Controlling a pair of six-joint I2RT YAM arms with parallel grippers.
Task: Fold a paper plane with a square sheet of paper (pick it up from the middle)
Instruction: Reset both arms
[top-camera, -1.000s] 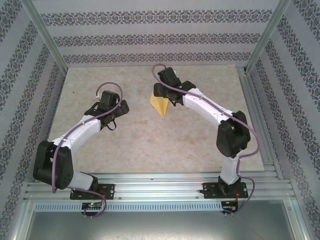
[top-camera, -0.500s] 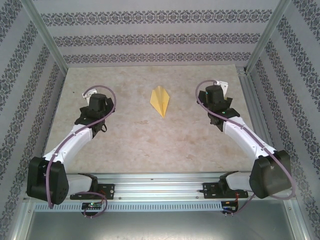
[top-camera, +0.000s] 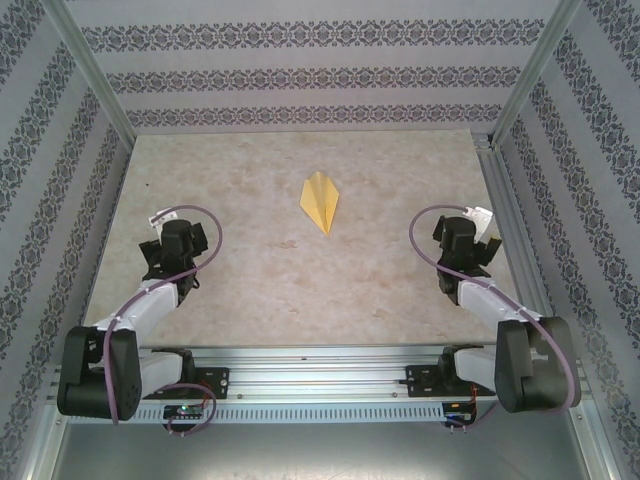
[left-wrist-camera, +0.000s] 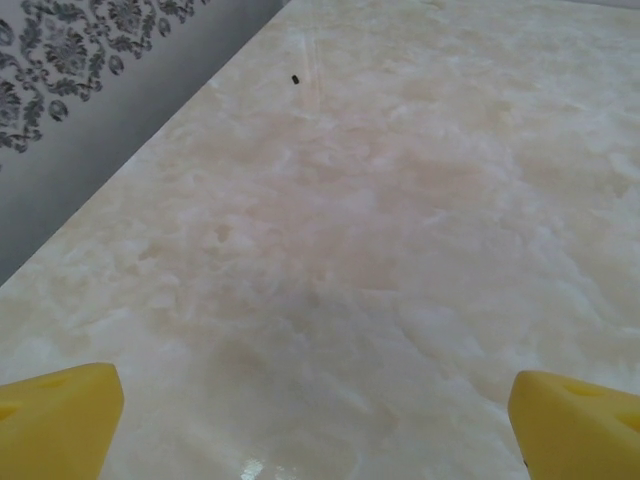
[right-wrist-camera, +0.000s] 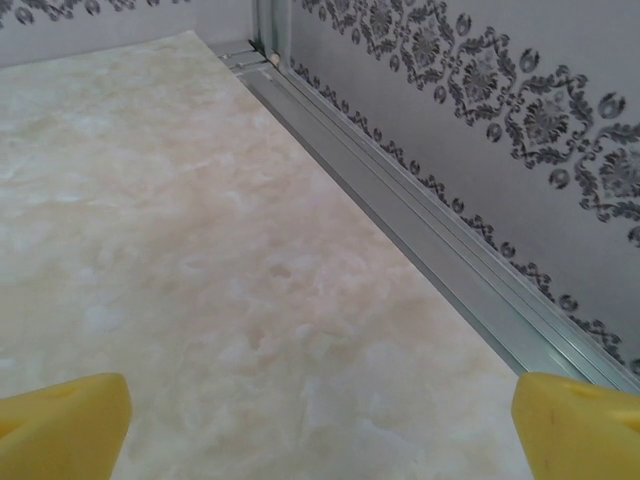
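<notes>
The paper plane (top-camera: 320, 202), a yellow-orange pointed dart folded from the square sheet of paper, lies flat on the marble table (top-camera: 300, 280) at the far middle, nose toward the near side. No gripper touches it. My left gripper (top-camera: 172, 240) sits low near the table's left side, well left of the plane. In the left wrist view the left gripper (left-wrist-camera: 318, 430) stands open, its yellow fingertips (left-wrist-camera: 55, 420) wide apart over bare table. My right gripper (top-camera: 462, 240) is off to the plane's right. Seen from its wrist, the right gripper (right-wrist-camera: 318, 425) is open and holds nothing.
Patterned walls close in the table on three sides. An aluminium rail (right-wrist-camera: 420, 230) runs along the right edge close to the right gripper. The left wall (left-wrist-camera: 90, 120) rises beside the left gripper. A small dark speck (left-wrist-camera: 296, 79) lies on the table far left.
The right gripper has let go of the plane, opened and drawn back to the right. The left arm has also pulled back toward the near left. The plane has stayed put.
</notes>
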